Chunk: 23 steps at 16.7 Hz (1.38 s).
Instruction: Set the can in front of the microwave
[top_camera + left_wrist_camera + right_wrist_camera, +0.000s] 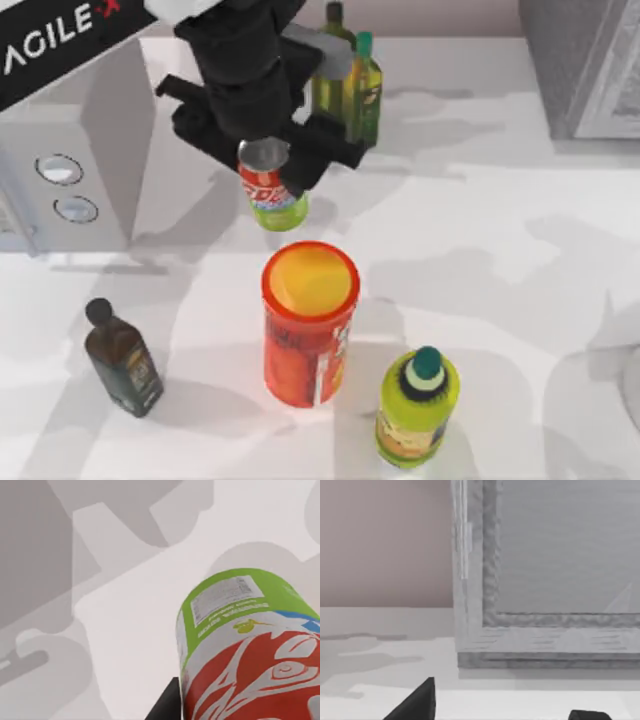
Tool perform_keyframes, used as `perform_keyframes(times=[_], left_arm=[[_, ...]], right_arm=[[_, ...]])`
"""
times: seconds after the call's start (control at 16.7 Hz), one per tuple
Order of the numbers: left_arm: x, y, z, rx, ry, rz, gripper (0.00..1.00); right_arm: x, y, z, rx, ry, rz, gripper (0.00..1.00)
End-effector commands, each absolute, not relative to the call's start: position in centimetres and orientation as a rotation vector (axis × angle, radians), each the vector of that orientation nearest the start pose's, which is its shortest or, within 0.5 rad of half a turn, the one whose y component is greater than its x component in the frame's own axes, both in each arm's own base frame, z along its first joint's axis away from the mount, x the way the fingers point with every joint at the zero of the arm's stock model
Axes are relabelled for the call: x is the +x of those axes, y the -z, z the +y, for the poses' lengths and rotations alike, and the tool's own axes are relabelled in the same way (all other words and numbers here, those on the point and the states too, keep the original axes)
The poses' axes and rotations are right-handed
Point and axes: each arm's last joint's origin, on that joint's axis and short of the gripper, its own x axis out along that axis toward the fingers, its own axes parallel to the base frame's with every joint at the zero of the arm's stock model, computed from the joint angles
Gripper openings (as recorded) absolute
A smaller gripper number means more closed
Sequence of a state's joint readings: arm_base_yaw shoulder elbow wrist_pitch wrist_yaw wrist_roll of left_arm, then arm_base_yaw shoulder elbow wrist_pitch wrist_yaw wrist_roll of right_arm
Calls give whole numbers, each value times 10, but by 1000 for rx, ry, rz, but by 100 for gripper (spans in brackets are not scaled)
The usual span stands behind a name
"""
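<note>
Top view has my left jaws [268,150] closed on the can [272,190], gripping it at its silver top, with the red and green body hanging below them. The can sits near the middle of the desk [480,270], to the right of the microwave [75,165], which stands at the left edge with its two silver dials facing the near side. Whether the can's base is touching the desk or held just above it I cannot tell from above.

From my left wrist camera the can [250,645] looms close, green base and label outward, with bare desk [130,630] beyond it.

My right arm is parked at the far right, its jaws [502,700] looking at the speckled grey box [545,580]; two dark fingertips stand apart, so I judge them open.

What worries me is the crowding. The orange-red tube [310,320] with the yellow lid stands just near of the can, and the dark bottle [122,358] stands near the spot in front of the dials. A low sweep toward that spot could clip the tube's rim or topple the bottle. Two green bottles [352,85] stand close behind my wrist, so a backward swing could knock them. My grip is only on the can's top, so a quick turn might let it swing or slip.
</note>
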<state>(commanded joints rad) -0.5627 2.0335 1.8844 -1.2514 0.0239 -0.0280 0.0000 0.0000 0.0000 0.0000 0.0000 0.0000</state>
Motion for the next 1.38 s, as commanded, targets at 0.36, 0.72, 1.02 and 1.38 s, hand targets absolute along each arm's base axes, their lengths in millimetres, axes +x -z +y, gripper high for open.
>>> perform_keyframes(times=[0.36, 0.72, 1.02, 1.38], left_arm=[[305, -275, -83, 153, 246, 1355, 0], [242, -244, -4, 36, 40, 1424, 0], [219, -209, 7, 17, 15, 1569, 0], [220, -207, 7, 20, 18, 1568, 0]], right_arm=[[106, -160, -1, 0, 0, 0, 100], [106, -160, -1, 0, 0, 0, 100], [106, -160, -1, 0, 0, 0, 100], [106, -160, -1, 0, 0, 0, 100]])
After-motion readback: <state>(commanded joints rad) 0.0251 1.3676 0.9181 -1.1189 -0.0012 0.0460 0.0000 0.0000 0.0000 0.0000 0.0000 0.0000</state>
